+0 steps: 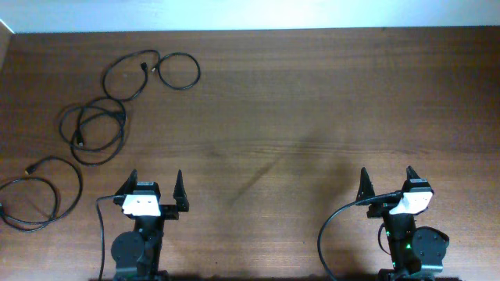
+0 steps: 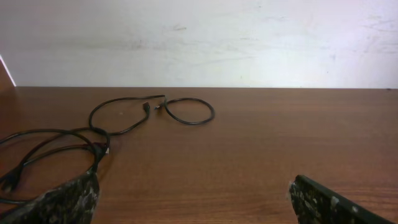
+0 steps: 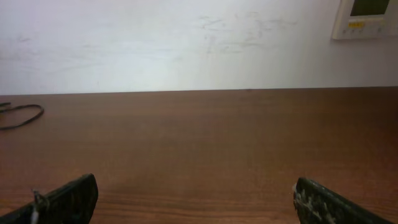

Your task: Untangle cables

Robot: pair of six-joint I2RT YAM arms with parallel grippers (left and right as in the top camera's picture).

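Three thin black cables lie on the left of the wooden table. One cable [image 1: 148, 72] makes two loops at the far left back, also in the left wrist view [image 2: 186, 112]. A coiled cable [image 1: 95, 131] lies in front of it, seen in the left wrist view [image 2: 56, 146]. A third cable [image 1: 39, 199] loops at the left edge. My left gripper [image 1: 155, 186] is open and empty near the front, right of the third cable [image 2: 193, 199]. My right gripper [image 1: 387, 181] is open and empty at the front right [image 3: 196, 199].
A pale wall runs behind the table's back edge [image 1: 250, 30]. A white wall panel [image 3: 367, 18] hangs at the upper right of the right wrist view. A bit of black cable [image 3: 22, 115] shows far left there.
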